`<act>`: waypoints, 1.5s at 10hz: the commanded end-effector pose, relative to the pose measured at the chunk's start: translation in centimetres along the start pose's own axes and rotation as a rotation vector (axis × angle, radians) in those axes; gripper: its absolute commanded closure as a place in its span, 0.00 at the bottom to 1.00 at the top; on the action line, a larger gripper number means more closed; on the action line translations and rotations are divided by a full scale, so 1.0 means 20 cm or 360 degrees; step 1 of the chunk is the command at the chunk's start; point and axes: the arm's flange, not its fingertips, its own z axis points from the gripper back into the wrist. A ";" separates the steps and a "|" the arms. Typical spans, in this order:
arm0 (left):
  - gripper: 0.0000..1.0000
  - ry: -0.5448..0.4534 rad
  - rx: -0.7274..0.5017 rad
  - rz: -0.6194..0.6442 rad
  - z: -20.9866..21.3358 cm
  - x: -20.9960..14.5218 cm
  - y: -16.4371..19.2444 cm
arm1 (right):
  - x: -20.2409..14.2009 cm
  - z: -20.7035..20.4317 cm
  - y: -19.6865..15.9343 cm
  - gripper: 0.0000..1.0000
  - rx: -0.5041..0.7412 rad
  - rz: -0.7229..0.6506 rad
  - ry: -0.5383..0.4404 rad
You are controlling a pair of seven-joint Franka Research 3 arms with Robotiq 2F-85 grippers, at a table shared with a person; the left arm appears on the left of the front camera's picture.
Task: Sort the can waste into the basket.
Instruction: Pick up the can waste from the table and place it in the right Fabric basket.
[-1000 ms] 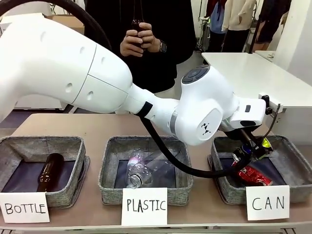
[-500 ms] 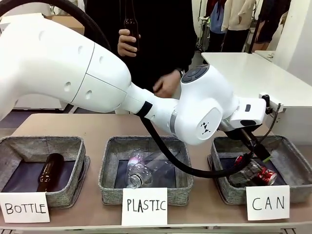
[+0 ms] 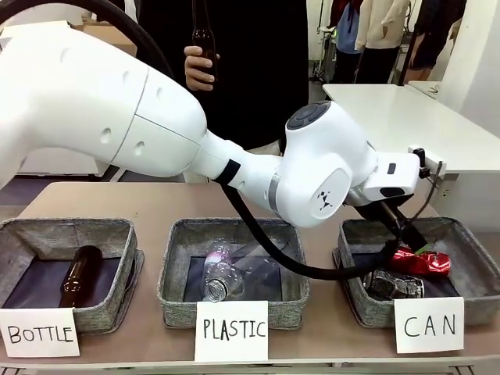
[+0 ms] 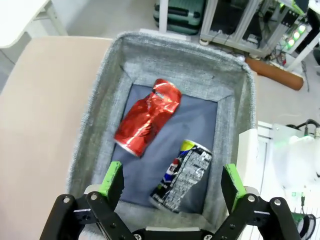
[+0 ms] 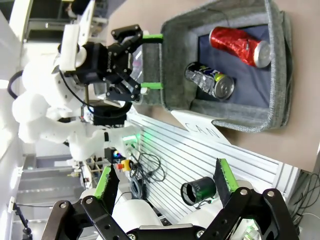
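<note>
Two cans lie in the grey woven-fabric CAN basket [image 4: 100, 105] below my left gripper [image 4: 172, 182]: one dented red metal can [image 4: 147, 117] at eleven o'clock, one black-and-silver dented can [image 4: 182, 175] at six. Both my grippers' jaws stand spread, empty; right gripper [image 5: 165, 182].

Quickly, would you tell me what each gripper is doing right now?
Left gripper: open, holding nothing, above the basket.
Right gripper: open, empty.

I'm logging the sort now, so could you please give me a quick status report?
Left end effector open above CAN basket; right end effector open, empty. Red can, black-and-silver can both inside. Nothing obstructing.
</note>
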 end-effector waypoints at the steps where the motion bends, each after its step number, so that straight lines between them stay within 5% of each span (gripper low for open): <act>1: 0.00 0.0064 0.0013 0.0109 0.40 -0.04 0.04 | 0.00 0.01 0.01 0.00 -0.0007 0.0001 -0.0001; 3: 0.00 0.0170 0.0084 0.0455 1.12 -0.22 0.16 | 0.00 0.01 0.01 0.00 -0.0007 0.0001 -0.0001; 5: 0.00 0.0111 0.0267 0.0876 1.65 -0.54 0.24 | 0.00 0.01 0.01 0.00 -0.0007 0.0001 -0.0001; 8: 0.00 -0.0422 -0.0050 0.1323 2.13 -1.09 0.43 | 0.00 0.01 0.01 0.00 -0.0007 0.0001 -0.0001; 9: 0.00 -0.0604 -0.0232 0.1478 2.26 -1.32 0.53 | 0.00 0.01 0.01 0.00 -0.0007 0.0001 -0.0001; 11: 0.00 -0.0722 -0.0465 0.1613 2.39 -1.67 0.59 | 0.00 0.01 0.01 0.00 -0.0007 0.0001 -0.0001; 14: 0.00 -0.1035 -0.0327 0.1822 2.44 -1.99 0.47 | 0.00 0.01 0.01 0.00 -0.0007 0.0001 -0.0001; 15: 0.00 -0.0799 -0.0366 0.1778 2.33 -1.92 0.47 | 0.00 0.01 0.01 0.00 -0.0007 0.0001 -0.0001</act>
